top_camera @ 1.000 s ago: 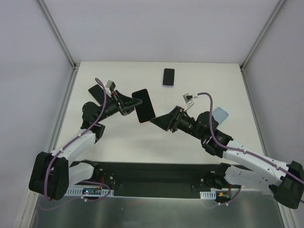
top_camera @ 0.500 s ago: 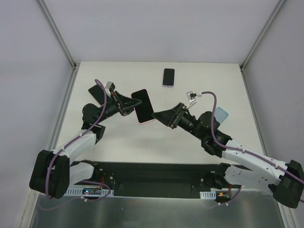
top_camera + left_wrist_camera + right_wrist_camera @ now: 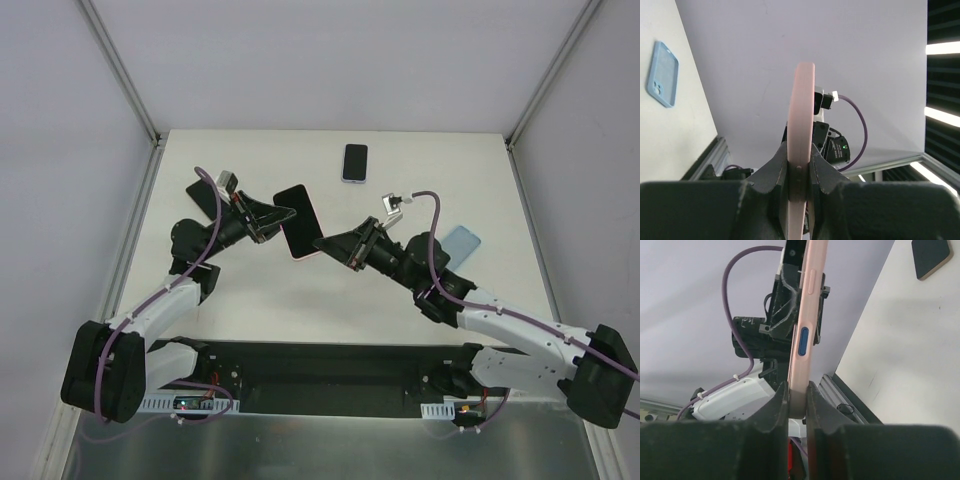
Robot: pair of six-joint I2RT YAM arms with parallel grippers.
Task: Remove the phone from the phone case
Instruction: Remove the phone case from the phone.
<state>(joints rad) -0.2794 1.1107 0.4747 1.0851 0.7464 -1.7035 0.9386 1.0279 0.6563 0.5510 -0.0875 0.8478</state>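
White table (image 3: 250,290): left gripper (image 3: 799,166), right gripper (image 3: 797,397) both clamped on one pink phone case (image 3: 301,222); one blue case (image 3: 462,240), two spare phones (image 3: 355,162).

Three phones (image 3: 300,222) (image 3: 355,162) (image 3: 204,192), one blue case (image 3: 462,241), two grippers (image 3: 289,213) (image 3: 323,243).

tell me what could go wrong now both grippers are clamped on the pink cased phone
1. The left gripper and right gripper each clamp the pink-cased phone front to back, seemingly squeezing case and phone together. Pulling may then tug the whole thing rather than separate them.
2. The right hold sits near an edge, so a slip could drop it onto the table.
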